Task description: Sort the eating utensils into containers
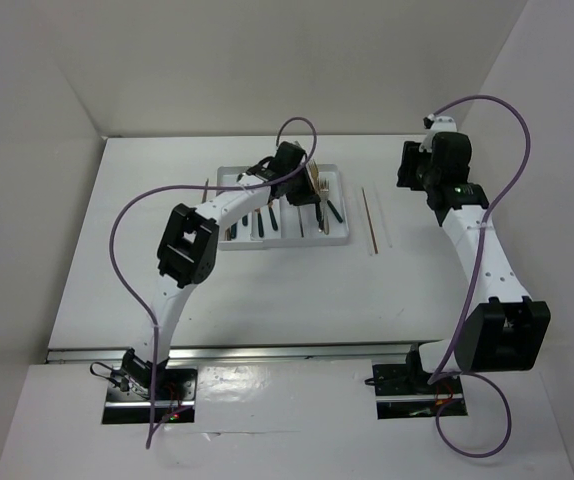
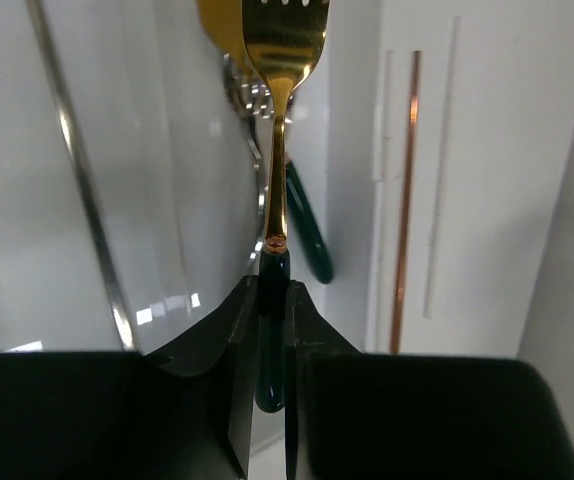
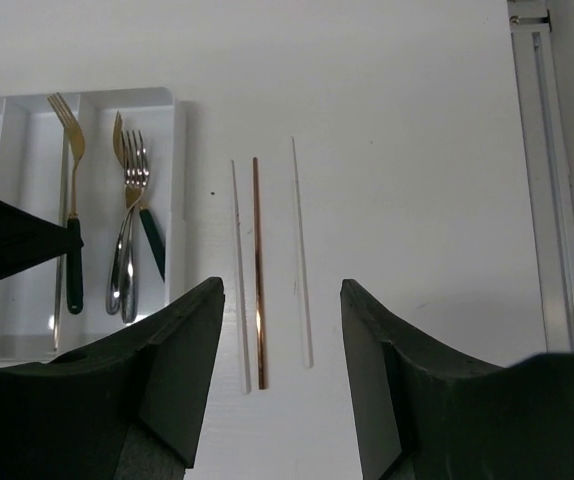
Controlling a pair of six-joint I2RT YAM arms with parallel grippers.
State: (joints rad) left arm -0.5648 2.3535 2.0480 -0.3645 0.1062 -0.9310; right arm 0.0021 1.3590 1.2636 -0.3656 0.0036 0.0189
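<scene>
You have no legible text, label, brand, number or sign in any of the three views.

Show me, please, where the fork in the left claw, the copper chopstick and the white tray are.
fork [image 2: 277, 200], left wrist view, on its gold neck.
copper chopstick [image 3: 259, 272], right wrist view, halfway along the stick.
white tray [image 3: 177, 200], right wrist view, on the wall nearest the chopstick.
</scene>
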